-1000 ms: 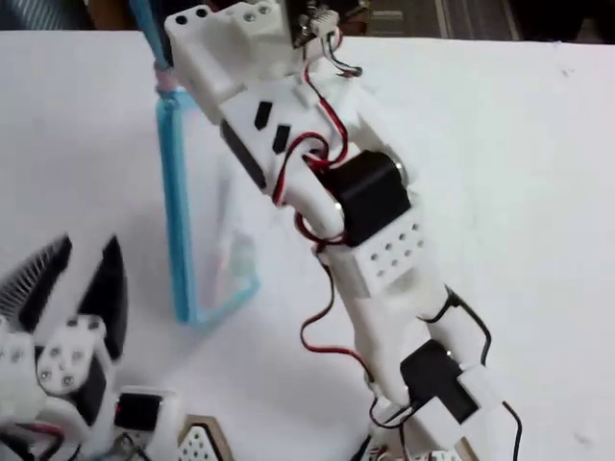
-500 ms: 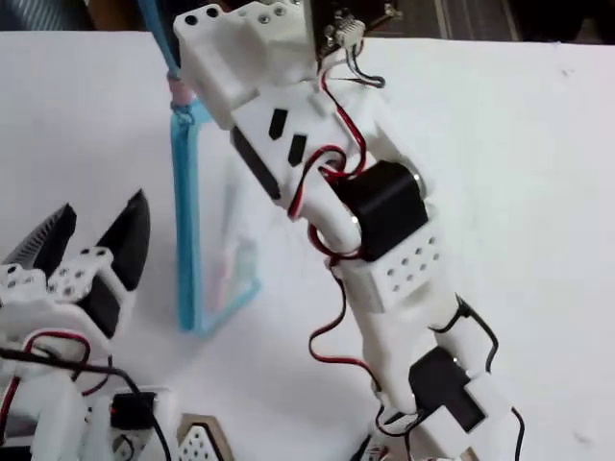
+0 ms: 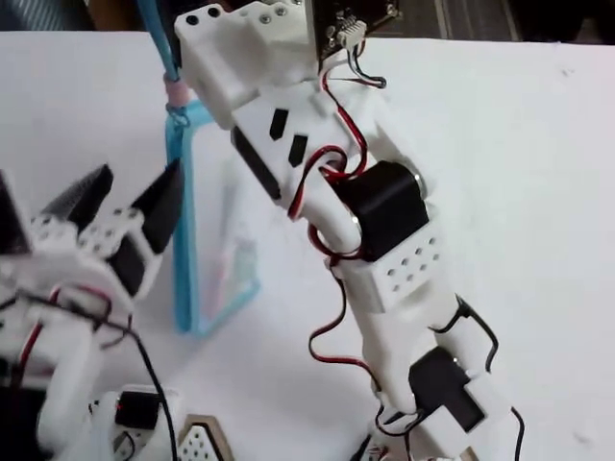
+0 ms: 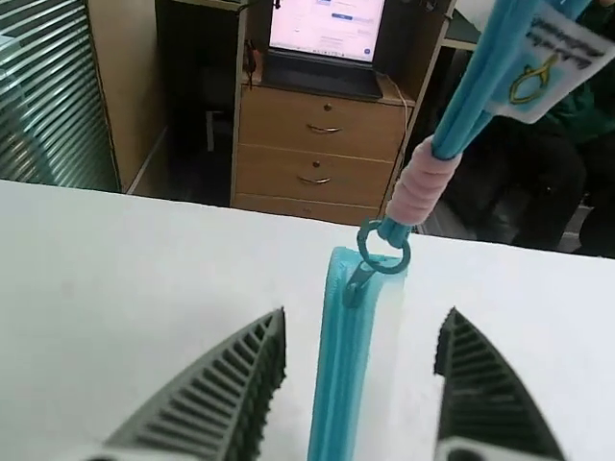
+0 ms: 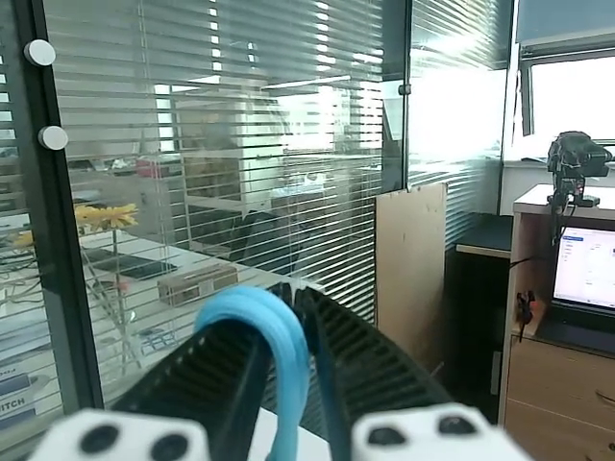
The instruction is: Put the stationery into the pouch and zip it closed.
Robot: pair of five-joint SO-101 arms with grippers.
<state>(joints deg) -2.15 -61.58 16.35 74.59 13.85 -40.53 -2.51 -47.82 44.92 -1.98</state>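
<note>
A clear pouch (image 3: 219,240) with a blue zipper edge (image 3: 180,240) lies on the white table (image 3: 509,173); pale stationery (image 3: 231,254) shows through its side. A ring (image 4: 382,245), a pink bead (image 4: 423,182) and a blue strap (image 4: 490,77) lead up from the zipper's far end. My right gripper (image 5: 288,327) is shut on that blue strap (image 5: 264,322), held above the table's far edge. My left gripper (image 3: 135,187) stands open just left of the pouch. In the left wrist view its fingers (image 4: 240,384) straddle the zipper edge (image 4: 344,365) without touching it.
The right arm (image 3: 375,221) stretches diagonally across the middle of the table, over the pouch's right side. The arm bases and a wooden plate (image 3: 204,444) sit at the near edge. Beyond the table stand a drawer unit (image 4: 322,144) and a laptop (image 4: 327,38).
My left gripper has risen and moved right toward the pouch's zipper edge, staying open. The right arm shifted slightly right early on, then held still with the strap.
</note>
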